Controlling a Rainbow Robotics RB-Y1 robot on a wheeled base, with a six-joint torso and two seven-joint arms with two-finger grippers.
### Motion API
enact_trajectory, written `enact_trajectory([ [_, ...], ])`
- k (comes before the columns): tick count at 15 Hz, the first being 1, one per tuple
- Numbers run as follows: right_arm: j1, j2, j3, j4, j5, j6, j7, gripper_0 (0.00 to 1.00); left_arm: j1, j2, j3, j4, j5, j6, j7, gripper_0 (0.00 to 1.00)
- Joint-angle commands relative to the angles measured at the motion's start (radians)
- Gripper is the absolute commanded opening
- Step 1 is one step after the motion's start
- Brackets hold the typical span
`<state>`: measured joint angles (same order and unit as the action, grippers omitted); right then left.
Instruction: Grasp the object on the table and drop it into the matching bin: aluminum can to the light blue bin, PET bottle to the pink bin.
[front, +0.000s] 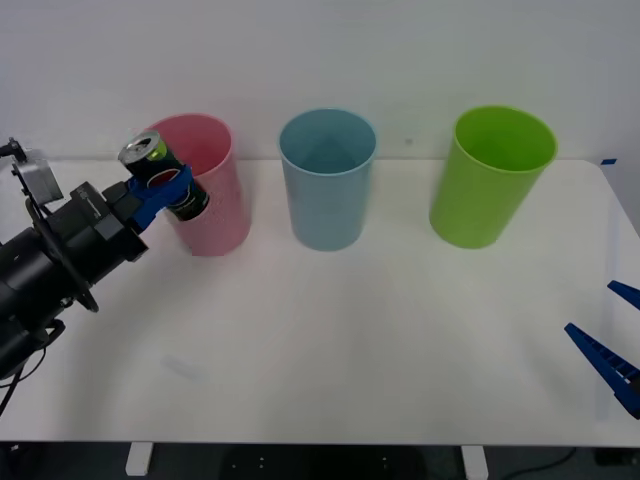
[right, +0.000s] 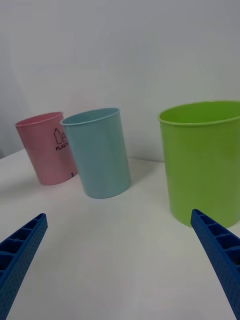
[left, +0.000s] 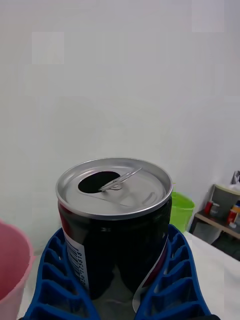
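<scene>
The left tool (front: 168, 190) is clamped around the aluminum can (front: 163, 177), held off the desk (front: 330, 340) in front of the pink bin (front: 210, 185). The can's long axis tilts, its opened silver top pointing up and toward the robot's left; the blue fingers (left: 170, 280) hide part of its middle. The light blue bin (front: 327, 178) stands beside the pink one. The right tool (front: 608, 340) waits at the desk's right edge, fingers apart and partly cut off.

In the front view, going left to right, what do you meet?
Left pincer shut on the can → pink bin → light blue bin → green bin → open right pincer near the table's right edge.
</scene>
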<state>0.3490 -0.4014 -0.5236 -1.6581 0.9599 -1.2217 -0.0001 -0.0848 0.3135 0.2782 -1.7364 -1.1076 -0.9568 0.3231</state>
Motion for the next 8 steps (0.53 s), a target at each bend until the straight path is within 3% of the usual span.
enact_trajectory([
  [1,0.000,0.000,0.000,0.000,0.000,0.000,0.000,1.00,-0.027,0.015,-0.067,-0.071,-0.051,0.131,0.100,0.00],
  [8,0.000,0.000,0.000,0.000,0.000,0.000,0.000,1.00,-0.194,0.015,-0.174,-0.029,-0.210,0.294,0.257,0.00],
])
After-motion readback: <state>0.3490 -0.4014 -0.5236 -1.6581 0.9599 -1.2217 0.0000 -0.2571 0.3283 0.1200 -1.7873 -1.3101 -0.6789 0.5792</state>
